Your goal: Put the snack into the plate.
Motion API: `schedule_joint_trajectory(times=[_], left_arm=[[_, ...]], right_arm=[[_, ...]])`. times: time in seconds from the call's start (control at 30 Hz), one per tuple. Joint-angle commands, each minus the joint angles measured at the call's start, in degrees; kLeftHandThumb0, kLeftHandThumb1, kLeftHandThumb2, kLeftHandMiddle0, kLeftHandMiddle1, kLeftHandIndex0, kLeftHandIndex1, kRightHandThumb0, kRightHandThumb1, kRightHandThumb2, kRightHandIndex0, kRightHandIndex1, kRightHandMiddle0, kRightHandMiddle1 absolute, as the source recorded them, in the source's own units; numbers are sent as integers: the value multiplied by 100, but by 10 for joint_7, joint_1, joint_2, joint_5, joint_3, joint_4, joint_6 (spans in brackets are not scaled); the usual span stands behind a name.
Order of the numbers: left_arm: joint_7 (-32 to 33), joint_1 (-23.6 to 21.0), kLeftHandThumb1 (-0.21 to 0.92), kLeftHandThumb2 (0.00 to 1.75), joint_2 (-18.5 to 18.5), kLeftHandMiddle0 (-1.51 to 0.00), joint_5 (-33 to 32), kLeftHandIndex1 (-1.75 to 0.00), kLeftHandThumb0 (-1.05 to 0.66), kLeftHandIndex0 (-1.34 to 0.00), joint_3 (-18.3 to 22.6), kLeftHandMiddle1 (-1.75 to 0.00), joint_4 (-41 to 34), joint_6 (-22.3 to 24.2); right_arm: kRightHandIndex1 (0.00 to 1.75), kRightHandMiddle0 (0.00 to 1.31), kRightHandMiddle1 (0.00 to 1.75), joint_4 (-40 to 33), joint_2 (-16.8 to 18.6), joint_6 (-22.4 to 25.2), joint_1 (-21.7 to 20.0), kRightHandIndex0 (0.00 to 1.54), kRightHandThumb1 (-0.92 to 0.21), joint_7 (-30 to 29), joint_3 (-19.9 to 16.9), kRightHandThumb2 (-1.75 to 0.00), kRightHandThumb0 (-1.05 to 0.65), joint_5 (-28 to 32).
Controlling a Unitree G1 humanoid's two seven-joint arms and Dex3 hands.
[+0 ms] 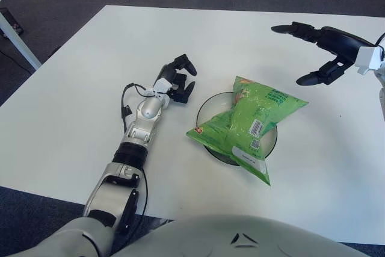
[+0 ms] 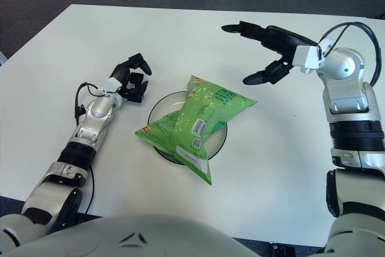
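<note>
Snack bag [image 1: 248, 123] lies across the plate [image 1: 207, 108], ends overhanging. My right hand [image 2: 264, 52] is up and right of it, fingers wide, empty. Left hand [image 1: 177, 81] sits left of plate, fingers loosely curled

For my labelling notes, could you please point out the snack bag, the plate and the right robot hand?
snack bag [image 1: 243, 123]: left eye view, bag's middle.
plate [image 1: 205, 108]: left eye view, bare left rim.
right robot hand [image 2: 260, 47]: right eye view, between fingertips.

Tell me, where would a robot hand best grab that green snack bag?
Probably the bag's upper right corner, which juts past the plate rim nearest the open right robot hand. Come from the right, pinching the flat sealed edge, not the puffy middle.
</note>
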Motion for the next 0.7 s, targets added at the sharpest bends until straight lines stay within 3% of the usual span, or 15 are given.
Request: schedule_joint_trajectory(times=[0.0,0.07,0.13,0.3,0.37,0.47,0.57,0.67], left_arm=[[3,37,34,128,-6,-126,2,-175,-47,-59,-2,-175,17,7],[3,37,34,129,-7,-126,1,-175,-47,-59,-1,-175,18,8],[2,37,34,129,-7,-126,0,-175,-47,-59,0,-175,18,10],[-1,36,34,129,-12,-126,-11,-175,-47,-59,5,-175,19,13],[-12,36,36,126,-17,-125,-29,-175,-47,-58,12,-175,18,25],[-18,35,37,125,-22,-125,-45,-175,-46,-57,17,-175,19,31],[-23,35,38,124,-28,-124,-64,-175,-46,-56,24,-175,17,41],[-27,35,39,122,-33,-124,-79,-175,-45,-55,31,-175,13,57]], right_arm=[[21,0,70,2,35,1,35,19,-51,-65,-20,-73,-74,-12],[46,0,77,16,50,2,47,13,-52,-91,-28,-75,-72,-10],[58,0,82,28,63,10,57,12,-52,-108,-37,-77,-70,1],[82,0,95,3,111,110,73,15,-56,-131,-78,-86,-56,81],[95,0,123,-40,135,155,90,17,-58,-156,-104,-94,-48,115],[104,0,141,-68,152,190,100,18,-59,-178,-117,-99,-44,129],[114,15,163,-93,174,217,115,21,-77,-207,-129,-73,-38,137],[124,22,171,-115,205,230,150,26,-81,-233,-141,-68,-37,147]])
